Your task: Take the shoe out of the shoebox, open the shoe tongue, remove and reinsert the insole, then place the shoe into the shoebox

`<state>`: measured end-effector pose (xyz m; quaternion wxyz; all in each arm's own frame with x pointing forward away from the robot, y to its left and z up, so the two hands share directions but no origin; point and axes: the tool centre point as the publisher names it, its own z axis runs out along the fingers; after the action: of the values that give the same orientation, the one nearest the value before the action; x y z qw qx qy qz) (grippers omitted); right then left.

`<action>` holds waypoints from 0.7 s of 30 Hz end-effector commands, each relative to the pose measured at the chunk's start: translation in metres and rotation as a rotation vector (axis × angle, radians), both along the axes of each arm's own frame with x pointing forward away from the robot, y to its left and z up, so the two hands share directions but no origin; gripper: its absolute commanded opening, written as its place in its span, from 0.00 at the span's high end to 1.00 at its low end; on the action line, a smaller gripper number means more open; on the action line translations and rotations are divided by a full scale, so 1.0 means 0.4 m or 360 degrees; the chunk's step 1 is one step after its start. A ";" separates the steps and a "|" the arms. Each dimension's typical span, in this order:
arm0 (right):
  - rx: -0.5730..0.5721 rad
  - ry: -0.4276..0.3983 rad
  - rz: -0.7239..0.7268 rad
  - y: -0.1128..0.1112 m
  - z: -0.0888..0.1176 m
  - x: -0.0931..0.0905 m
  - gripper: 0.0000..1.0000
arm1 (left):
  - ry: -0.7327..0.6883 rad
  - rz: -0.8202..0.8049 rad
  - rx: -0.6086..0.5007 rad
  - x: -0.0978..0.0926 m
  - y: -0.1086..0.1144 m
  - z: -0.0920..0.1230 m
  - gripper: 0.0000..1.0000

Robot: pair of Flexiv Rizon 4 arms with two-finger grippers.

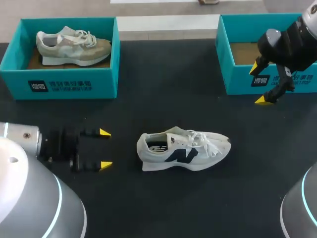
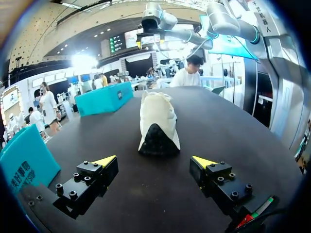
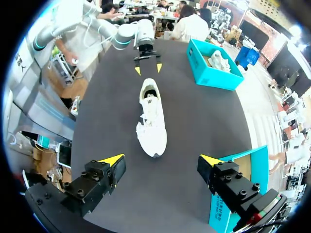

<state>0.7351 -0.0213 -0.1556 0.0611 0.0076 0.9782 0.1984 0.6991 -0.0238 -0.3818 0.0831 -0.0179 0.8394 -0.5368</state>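
— How far along is it?

— Early, I'd say. The white shoe [image 1: 184, 150] is out and sits mid-worktop [image 1: 163, 99], well apart from both boxes. The right shoebox [image 1: 233, 82] holds nothing but its brown cardboard floor, so step one looks done.

— And the tongue, the insole?

— By my reading, neither is handled yet. The laces [image 1: 210, 141] lie in a loose tangle over the tongue, and the insole [image 1: 157, 147] lies flat inside the opening. Whether it has been out once, I cannot tell. Returning the shoe to the box is clearly left.

— Where are the arms?

— The left arm [image 1: 20, 144] lies low on the worktop, its jaws spread wide and empty, aimed at the heel but not touching. The right arm [image 1: 297, 39] hangs over the front wall of the right shoebox, jaws also wide apart, holding nothing.

— What is it all made of?

— The shoe is soft pale fabric with a dark side logo and a dark heel patch over a thick white sole. The boxes are stiff teal card, open-topped. The left shoebox [image 1: 64, 82] has a beige shoe [image 1: 74, 45] in it. The worktop is matte black.
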 end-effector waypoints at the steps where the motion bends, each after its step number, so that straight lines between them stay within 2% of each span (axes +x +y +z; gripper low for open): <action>1: -0.0005 0.0006 0.0000 0.004 -0.001 0.005 0.00 | -0.0010 -0.0004 -0.0002 -0.006 -0.003 -0.020 0.00; 21: -0.0005 0.0006 0.0000 0.004 -0.001 0.005 0.00 | -0.0016 -0.0029 -0.0026 -0.007 -0.014 -0.022 0.00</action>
<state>0.7350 -0.0213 -0.1556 0.0611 0.0076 0.9782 0.1984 0.6975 -0.0260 -0.3895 0.0829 -0.0129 0.8378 -0.5394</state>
